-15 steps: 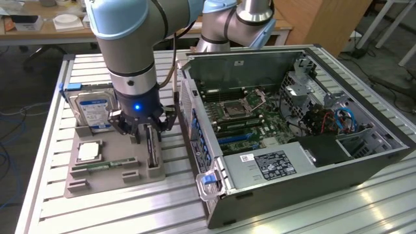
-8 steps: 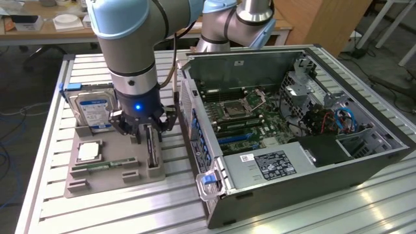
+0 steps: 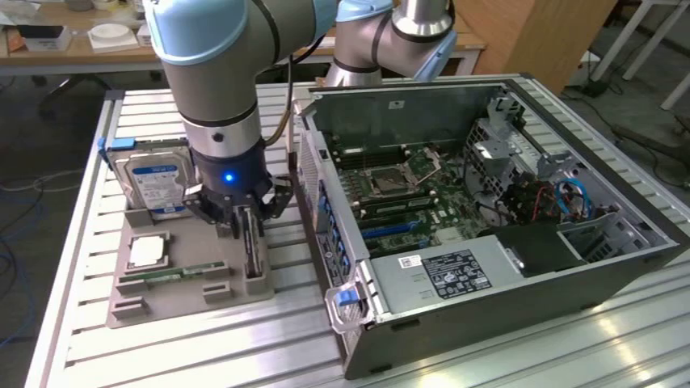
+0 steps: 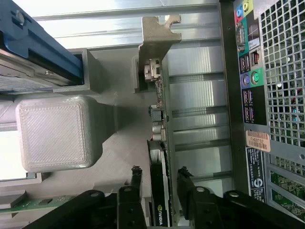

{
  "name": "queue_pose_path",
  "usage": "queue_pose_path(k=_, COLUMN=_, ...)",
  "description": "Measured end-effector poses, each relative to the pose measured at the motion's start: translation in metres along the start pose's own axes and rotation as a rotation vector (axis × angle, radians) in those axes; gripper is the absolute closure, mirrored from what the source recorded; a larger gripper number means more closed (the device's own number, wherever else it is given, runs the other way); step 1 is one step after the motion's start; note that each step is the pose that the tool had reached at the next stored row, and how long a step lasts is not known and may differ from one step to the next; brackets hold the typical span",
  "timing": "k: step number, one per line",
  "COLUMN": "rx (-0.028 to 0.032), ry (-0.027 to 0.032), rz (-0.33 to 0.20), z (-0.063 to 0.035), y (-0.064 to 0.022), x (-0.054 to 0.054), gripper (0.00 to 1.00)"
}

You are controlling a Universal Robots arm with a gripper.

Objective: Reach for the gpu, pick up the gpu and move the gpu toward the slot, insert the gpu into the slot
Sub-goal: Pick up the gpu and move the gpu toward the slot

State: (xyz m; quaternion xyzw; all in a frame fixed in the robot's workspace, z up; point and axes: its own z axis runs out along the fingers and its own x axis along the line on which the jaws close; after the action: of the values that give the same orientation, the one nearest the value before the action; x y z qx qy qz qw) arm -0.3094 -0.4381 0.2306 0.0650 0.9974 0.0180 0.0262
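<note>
The gpu [image 3: 252,255] stands on its long edge in a narrow slot of the grey holder tray [image 3: 183,303], at the side of the tray nearest the computer case [image 3: 506,242]. In the wrist view the gpu [image 4: 161,162] is seen edge-on: black cooler on one face, green board behind it, and the silver end bracket [image 4: 158,38] at the end farthest from the gripper [image 4: 159,179]. The gripper [image 3: 246,222] is directly over the card and straddles it, with one black finger [image 4: 137,179] on the cooler side and the other on the board side. The jaws stand apart, a slim gap showing between each fingertip and the card, so the card is enclosed but not clamped. On the same tray, towards the exterior view's left, lie a small green memory stick [image 3: 173,275], a square silver chip [image 3: 145,250] and, upright at the far end, a blue-labelled hard drive [image 3: 151,184]. The case lies on its side on the slatted aluminium table [image 3: 270,356] at the exterior view's right, its side panel off and the motherboard [image 3: 399,190] exposed. Its rear port panel [image 4: 250,90] appears in the wrist view, just beside the tray
</note>
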Motion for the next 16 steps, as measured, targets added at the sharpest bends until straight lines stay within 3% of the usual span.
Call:
queue_pose_path(k=5, rx=0.0000, ry=0.0000, rz=0.000, z=0.0000, y=0.0000, x=0.0000, gripper=0.73)
queue_pose_path(k=16, rx=0.0000, ry=0.0000, rz=0.000, z=0.0000, y=0.0000, x=0.0000, gripper=0.73)
